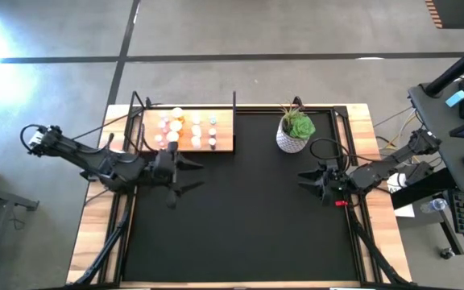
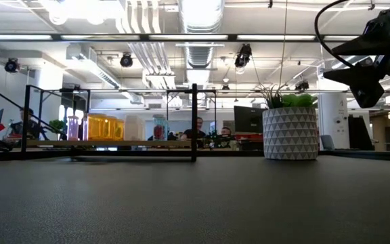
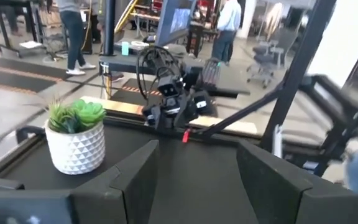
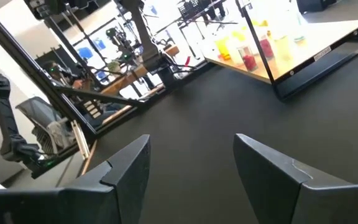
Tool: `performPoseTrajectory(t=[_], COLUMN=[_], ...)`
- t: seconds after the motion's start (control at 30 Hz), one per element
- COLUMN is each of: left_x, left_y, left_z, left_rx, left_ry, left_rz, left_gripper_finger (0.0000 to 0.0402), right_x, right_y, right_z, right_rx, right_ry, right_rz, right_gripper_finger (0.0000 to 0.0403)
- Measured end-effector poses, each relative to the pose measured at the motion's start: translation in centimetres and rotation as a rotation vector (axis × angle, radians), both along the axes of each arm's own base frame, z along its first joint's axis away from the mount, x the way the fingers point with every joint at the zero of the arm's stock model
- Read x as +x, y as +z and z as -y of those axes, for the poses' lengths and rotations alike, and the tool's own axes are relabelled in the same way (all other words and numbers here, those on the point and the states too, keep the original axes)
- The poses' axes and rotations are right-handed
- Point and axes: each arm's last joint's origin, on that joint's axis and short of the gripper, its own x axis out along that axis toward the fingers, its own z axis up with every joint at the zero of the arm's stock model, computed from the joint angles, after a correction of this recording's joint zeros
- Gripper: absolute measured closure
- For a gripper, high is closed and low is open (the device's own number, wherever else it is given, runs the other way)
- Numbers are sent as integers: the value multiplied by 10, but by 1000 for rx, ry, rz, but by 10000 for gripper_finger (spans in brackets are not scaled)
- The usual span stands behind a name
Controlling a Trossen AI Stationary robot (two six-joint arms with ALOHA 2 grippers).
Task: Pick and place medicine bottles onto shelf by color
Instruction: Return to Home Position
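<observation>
**Clerk:** Item 1, left gripper?
**Keeper:** Left gripper [image 1: 193, 176], above the black mat [image 1: 240, 221]. Its 2 fingers [image 3: 132, 180] are spread wide and released, gripping nothing. The tips point across the mat toward the other arm.

**Clerk:** Item 2, right gripper?
**Keeper:** Right gripper [image 1: 303, 181], above the mat's opposite side. Its 2 fingers [image 4: 272, 177] are parted and empty. Its tips face the left tips, and the 2 pairs are well apart.

**Clerk:** Item 3, the shelf?
**Keeper:** Shelf [image 1: 225, 141], 1 flat board of light wood. Its near edge runs just on the far side of the left fingers, close but apart from them. It is well apart from the right fingers.

**Clerk:** Item 4, medicine bottles?
**Keeper:** Medicine bottles [image 1: 196, 130], all upright on the shelf, sorted into 4 colour columns. Pink stands at the end away from the right fingers, then orange, then white. Pale blue-green stands at the end toward the right fingers. I cannot tell the exact count.

**Clerk:** Item 5, sundries?
**Keeper:** 1 plant [image 1: 295, 129], green leaves in a white patterned pot. It stands on the mat near the right fingers, on their far side, not touching. People [image 3: 73, 31] stand in the room beyond the table [image 1: 95, 234].
</observation>
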Motion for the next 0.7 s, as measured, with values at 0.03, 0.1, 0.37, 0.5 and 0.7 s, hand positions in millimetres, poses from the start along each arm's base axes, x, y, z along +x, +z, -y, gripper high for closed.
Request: performPoseTrajectory(t=[0.03,0.1,0.37,0.5,0.7], left_x=[3,8,20,11,-25], left_y=[-2,-6,-23,-33,-48], left_z=[1,3,7,4,-10], left_rx=[26,82,219,274,263], left_ry=[-1,-5,-21,-35,-26], left_rz=[-10,-32,-137,-187,-73], left_gripper_finger=[202,202,202,202,202], right_x=[0,0,0,0,0], right_y=[0,0,0,0,0], right_z=[0,0,0,0,0], right_rx=[0,0,0,0,0], right_ry=[0,0,0,0,0], right_rz=[0,0,1,0,0], right_gripper_finger=[184,184,184,184,184])
